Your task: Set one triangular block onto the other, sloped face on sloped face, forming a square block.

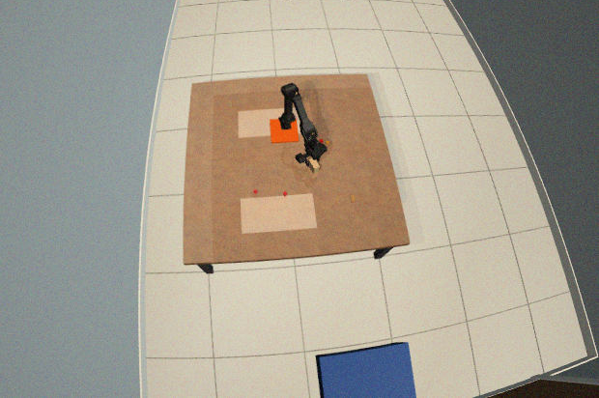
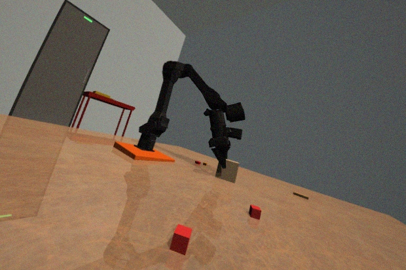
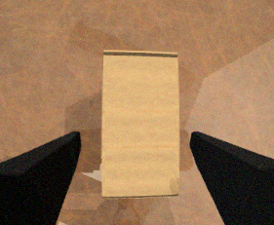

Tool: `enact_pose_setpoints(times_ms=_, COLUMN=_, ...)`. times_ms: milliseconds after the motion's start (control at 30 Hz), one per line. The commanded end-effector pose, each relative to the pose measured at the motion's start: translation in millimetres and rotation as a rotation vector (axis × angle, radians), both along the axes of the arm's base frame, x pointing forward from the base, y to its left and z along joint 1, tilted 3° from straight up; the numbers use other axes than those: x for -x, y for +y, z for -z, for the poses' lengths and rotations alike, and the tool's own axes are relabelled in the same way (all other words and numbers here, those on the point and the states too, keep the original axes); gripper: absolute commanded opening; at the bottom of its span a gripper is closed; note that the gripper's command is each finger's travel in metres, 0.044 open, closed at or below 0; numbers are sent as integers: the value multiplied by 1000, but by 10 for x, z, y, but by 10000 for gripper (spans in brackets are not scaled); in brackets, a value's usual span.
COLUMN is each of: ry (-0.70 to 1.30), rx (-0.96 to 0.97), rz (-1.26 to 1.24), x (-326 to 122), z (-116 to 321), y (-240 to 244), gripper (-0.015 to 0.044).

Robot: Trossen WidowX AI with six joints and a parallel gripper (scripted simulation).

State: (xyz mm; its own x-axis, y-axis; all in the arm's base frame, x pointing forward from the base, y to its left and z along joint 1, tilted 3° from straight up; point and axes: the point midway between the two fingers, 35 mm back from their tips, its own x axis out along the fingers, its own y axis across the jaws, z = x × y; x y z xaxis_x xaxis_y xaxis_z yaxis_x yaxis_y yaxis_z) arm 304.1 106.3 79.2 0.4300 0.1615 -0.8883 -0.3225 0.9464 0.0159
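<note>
The two triangular blocks stand together as one square-looking pale wooden block on the table. In the exterior view its end face looks square, with no gap visible between the halves. In the wrist view its top is a plain rectangle, with a thin dark line near the far end and side edges almost in line. My gripper is open around it, with one finger on each side and a visible gap between each finger and the block. The sloped seam is hidden or too faint to see.
Two red cubes lie toward the front. A small red piece and a small yellowish piece lie near the arm. A thin strip lies farther right. The arm stands on an orange plate.
</note>
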Motion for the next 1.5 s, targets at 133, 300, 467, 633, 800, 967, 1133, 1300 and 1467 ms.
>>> enact_pose_setpoints(times_ms=133, ry=0, rx=1, rz=0, x=-1, z=0, y=-1, gripper=440)
enact_pose_setpoints(times_ms=300, ry=0, rx=1, rz=0, x=6, z=-28, y=-4, gripper=440)
enact_pose_setpoints(times_ms=467, ry=1, rx=2, rz=0, x=248, z=-642, y=-97, gripper=440)
enact_pose_setpoints(times_ms=633, ry=3, rx=3, rz=0, x=470, z=-976, y=-178, gripper=440)
enact_pose_setpoints(times_ms=800, ry=-12, rx=-2, rz=6, x=417, z=-953, y=-163, gripper=440)
enact_pose_setpoints(times_ms=967, ry=-12, rx=-2, rz=6, x=417, z=-953, y=-163, gripper=440)
enact_pose_setpoints(times_ms=1133, ry=-12, rx=-2, rz=6, x=417, z=-953, y=-163, gripper=440)
enact_pose_setpoints(times_ms=1300, ry=-12, rx=-2, rz=6, x=417, z=-953, y=-163, gripper=440)
enact_pose_setpoints(times_ms=1467, ry=-12, rx=-2, rz=6, x=417, z=-953, y=-163, gripper=440)
